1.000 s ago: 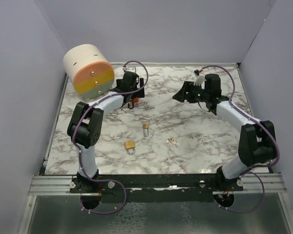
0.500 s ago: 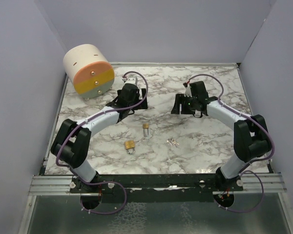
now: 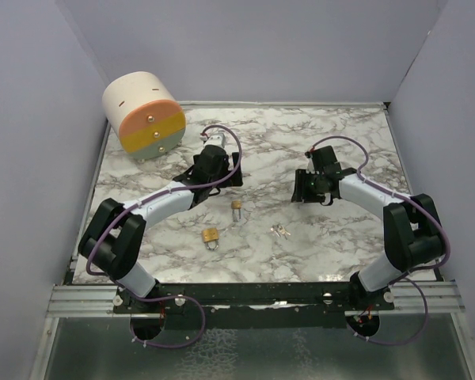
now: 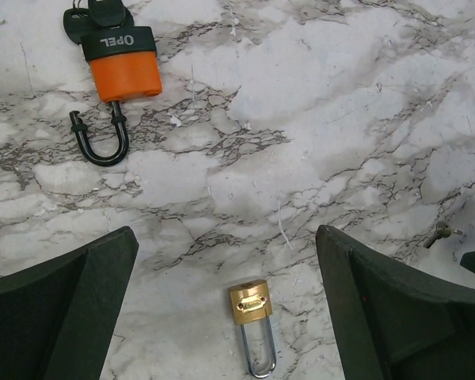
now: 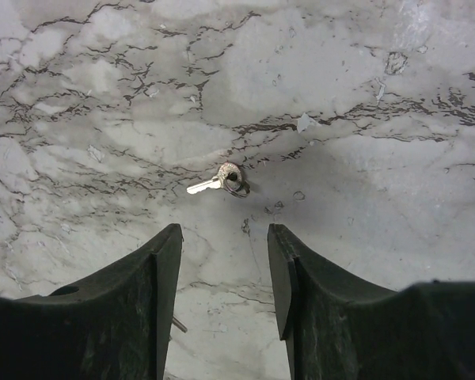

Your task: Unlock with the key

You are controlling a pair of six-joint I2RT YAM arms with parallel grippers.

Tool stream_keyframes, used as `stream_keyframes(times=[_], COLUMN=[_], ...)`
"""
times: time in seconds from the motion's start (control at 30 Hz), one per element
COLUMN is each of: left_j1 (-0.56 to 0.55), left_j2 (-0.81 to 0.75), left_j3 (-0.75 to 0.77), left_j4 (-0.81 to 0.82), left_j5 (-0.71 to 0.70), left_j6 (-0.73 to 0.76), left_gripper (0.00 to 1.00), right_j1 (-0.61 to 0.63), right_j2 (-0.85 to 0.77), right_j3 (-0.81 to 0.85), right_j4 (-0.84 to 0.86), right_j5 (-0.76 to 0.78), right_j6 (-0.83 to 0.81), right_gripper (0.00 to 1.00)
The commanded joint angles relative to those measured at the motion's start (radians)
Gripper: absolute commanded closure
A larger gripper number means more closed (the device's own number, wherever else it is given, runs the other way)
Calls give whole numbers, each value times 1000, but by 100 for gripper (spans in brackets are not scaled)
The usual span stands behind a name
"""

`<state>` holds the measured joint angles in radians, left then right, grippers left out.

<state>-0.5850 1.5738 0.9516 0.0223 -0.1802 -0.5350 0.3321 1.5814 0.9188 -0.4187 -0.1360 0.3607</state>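
My right arm has swung down toward the marble table (image 3: 348,138) since a second ago, and my right gripper (image 5: 223,233) has narrowed. Its jaws stand partly apart and grasp nothing; the key (image 5: 222,180) lies just ahead of them. My left gripper (image 4: 226,237) is spread wide and empty, with the brass padlock (image 4: 252,305) under the gap. Lavender walls (image 3: 261,47) enclose the table.

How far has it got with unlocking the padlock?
Nothing looks done yet: the small brass padlock with a steel shackle lies on the marble tabletop, apparently locked, under the open left end effector. In hand: the right end effector, jaws apart and empty, hovers over the small silver key. Left: grasping both, inserting the key, turning it.
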Motion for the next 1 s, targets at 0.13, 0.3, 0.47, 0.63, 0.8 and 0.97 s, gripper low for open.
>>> stream_keyframes(times=[0.13,0.3,0.47,0.63,0.8,0.97], left_j1=[-7,-7,-7,-7,-7,-7], left_j2=[-42,-23,-15,-18,-17,-20], left_j3=[-22,-16,-16,-24,-25,-36], left_j4=[45,50,52,59,60,70], left_j5=[13,20,25,24,23,26], left_j6=[-21,-19,-20,-20,-20,-29], left_gripper=[1,1,1,1,1,1], right_j1=[-1,-2,-1,-1,-1,-1], right_j2=[28,57,88,108,130,141], right_j3=[-8,6,23,36,45,50], right_j4=[47,61,74,79,80,77], right_j5=[29,29,35,35,32,32], right_j6=[-12,-21,-27,-28,-29,-30], right_gripper=[58,60,62,63,68,73])
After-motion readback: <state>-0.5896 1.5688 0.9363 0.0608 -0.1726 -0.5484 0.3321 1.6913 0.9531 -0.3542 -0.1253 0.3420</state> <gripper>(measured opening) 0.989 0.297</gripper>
